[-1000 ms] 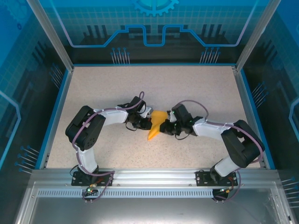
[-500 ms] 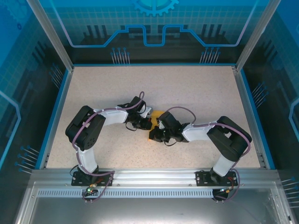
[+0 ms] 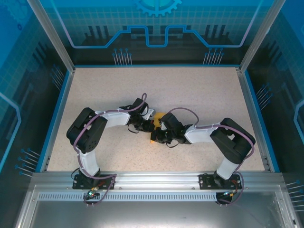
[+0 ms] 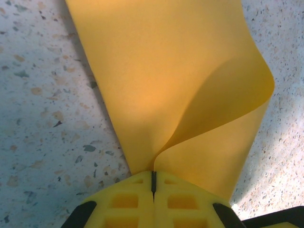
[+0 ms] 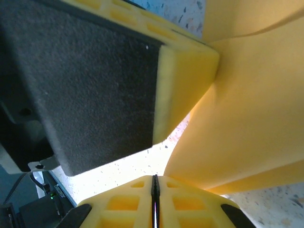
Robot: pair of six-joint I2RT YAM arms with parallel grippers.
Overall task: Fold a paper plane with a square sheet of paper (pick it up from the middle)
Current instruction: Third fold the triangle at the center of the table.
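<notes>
The orange-yellow sheet of paper (image 3: 159, 116), loosely curled over on itself, lies mid-table between both grippers. Its tip (image 3: 153, 140) pokes out toward the near side. My left gripper (image 3: 148, 124) is shut on the paper's edge. In the left wrist view the paper (image 4: 156, 71) rises from between the closed jaws of that gripper (image 4: 153, 173) and curls over to the right. My right gripper (image 3: 158, 135) is slightly open with nothing in its gap (image 5: 154, 178). The paper (image 5: 251, 109) lies just beside its right finger. The left gripper's black pad (image 5: 95, 80) looms close above.
The speckled table (image 3: 190, 90) has a raised blue rim (image 3: 61, 109) on the left, right and far sides. An aluminium rail (image 3: 152, 178) with the arm bases runs along the near edge. Open tabletop lies behind the grippers.
My right gripper has swung left across the paper, up against the left gripper, covering most of the sheet from above. The left arm has stayed put, still pinching the paper.
</notes>
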